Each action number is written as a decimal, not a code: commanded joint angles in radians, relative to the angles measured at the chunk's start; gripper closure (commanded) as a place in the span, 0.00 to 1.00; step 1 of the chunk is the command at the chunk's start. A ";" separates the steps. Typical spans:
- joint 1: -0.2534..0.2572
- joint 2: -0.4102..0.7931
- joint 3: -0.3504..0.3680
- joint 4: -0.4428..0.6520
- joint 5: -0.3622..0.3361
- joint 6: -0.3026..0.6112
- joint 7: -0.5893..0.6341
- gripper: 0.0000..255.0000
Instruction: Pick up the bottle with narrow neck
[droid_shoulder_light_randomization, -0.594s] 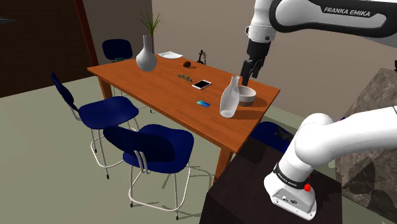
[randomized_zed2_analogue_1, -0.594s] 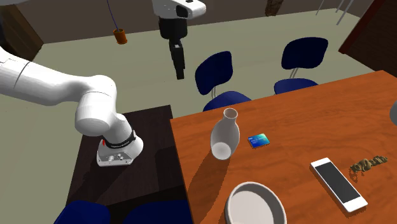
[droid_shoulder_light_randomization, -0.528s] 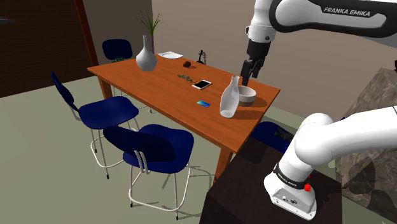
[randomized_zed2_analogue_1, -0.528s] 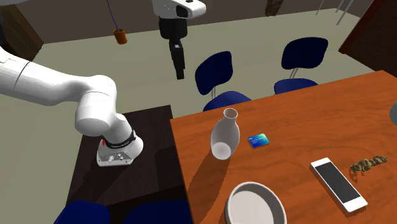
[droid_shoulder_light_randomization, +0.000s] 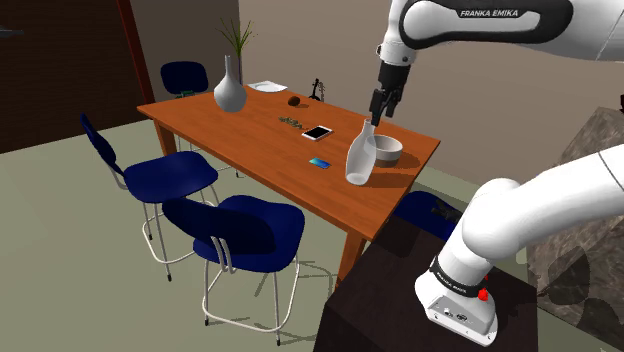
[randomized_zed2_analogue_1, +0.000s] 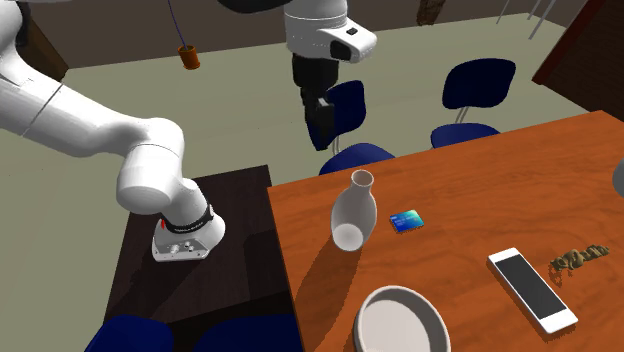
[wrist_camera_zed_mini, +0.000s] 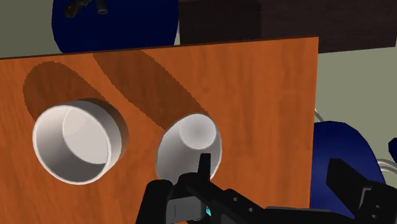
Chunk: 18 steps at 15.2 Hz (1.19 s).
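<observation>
The pale grey bottle with a narrow neck (droid_shoulder_light_randomization: 361, 155) stands upright near the wooden table's (droid_shoulder_light_randomization: 240, 135) corner closest to the stand. It also appears in the second exterior view (randomized_zed2_analogue_1: 352, 212), and from above in the wrist view (wrist_camera_zed_mini: 189, 144). My black gripper (droid_shoulder_light_randomization: 380, 110) hangs in the air a little above the bottle's neck, slightly to the side away from the bowl. In the second exterior view the gripper (randomized_zed2_analogue_1: 322, 128) is above and behind the bottle. In the wrist view its fingers (wrist_camera_zed_mini: 273, 178) stand apart, open and empty, with the bottle's mouth just beside one finger.
A grey bowl (droid_shoulder_light_randomization: 388, 150) (wrist_camera_zed_mini: 76, 140) sits close beside the bottle. A phone (droid_shoulder_light_randomization: 317, 132), a blue card (droid_shoulder_light_randomization: 319, 162) and a vase with a plant (droid_shoulder_light_randomization: 230, 90) lie farther along the table. Blue chairs (droid_shoulder_light_randomization: 170, 178) (randomized_zed2_analogue_1: 340, 115) ring the table. The dark stand (droid_shoulder_light_randomization: 400, 290) is nearby.
The arm swung toward the shoulder view's left, carrying the gripper closer to the bottle's neck from the side away from the bowl. The bottle and the other objects stayed put.
</observation>
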 joint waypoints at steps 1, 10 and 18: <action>-0.004 0.067 -0.039 0.030 0.001 0.038 -0.039 0.00; -0.014 0.350 -0.185 0.206 0.063 0.138 -0.215 0.00; -0.017 0.359 -0.190 0.126 0.063 0.227 -0.217 0.00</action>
